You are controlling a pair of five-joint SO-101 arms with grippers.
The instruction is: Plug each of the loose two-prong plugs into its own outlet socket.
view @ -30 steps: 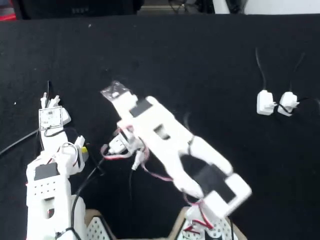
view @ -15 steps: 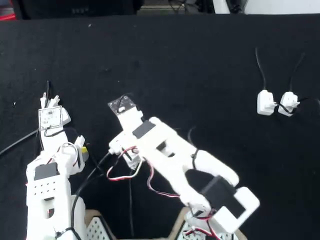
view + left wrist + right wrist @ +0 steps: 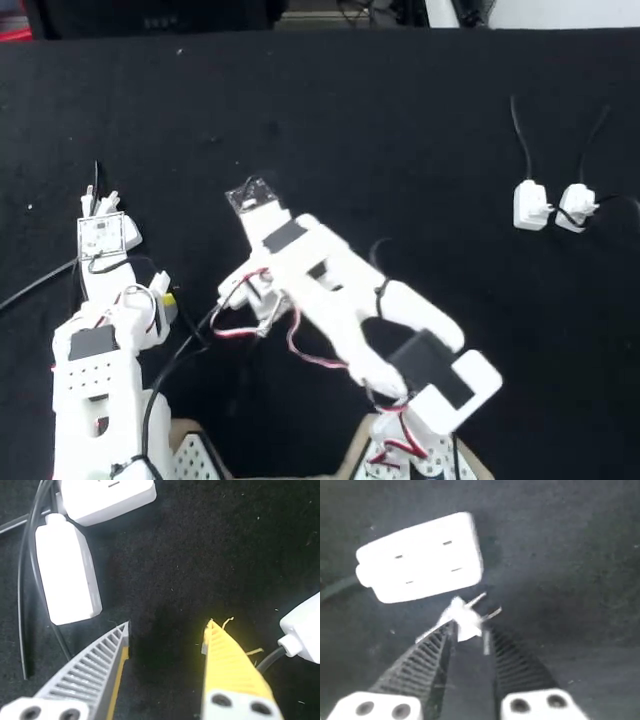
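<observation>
Right arm [image 3: 340, 290]: reaches diagonally across the black cloth [image 3: 400, 110] towards the middle-left of the table.
Right gripper [image 3: 467, 628]: clenched on a small white plug [image 3: 462, 614]. The plug sits at the fingertips, pinched from both sides. Its two metal prongs stick out past the tips, tilted, towards the outlet block [image 3: 420, 557].
Outlet block: white, lying flat on the cloth, four slots in two pairs on its face. A dark cable [image 3: 335, 587] leaves one end. The prongs are near the block's long edge; from the wrist view I cannot tell if they touch it. They are not in any slot.

Left arm [image 3: 100, 350]: at the left side of the table.
Left gripper [image 3: 167, 627]: released, one grey finger and one yellow finger spread wide, bare cloth between them.
A white oblong piece [image 3: 67, 572] lies just beyond the grey finger, with a thin black cord [image 3: 22, 580] running alongside it. A white block [image 3: 107, 500] lies at its far end, very close. Another white piece [image 3: 305, 630] with a dark cord lies near the yellow finger.

Far right of the table: two small white pieces [image 3: 530, 205] side by side, each with a black cord, well apart from both arms.
</observation>
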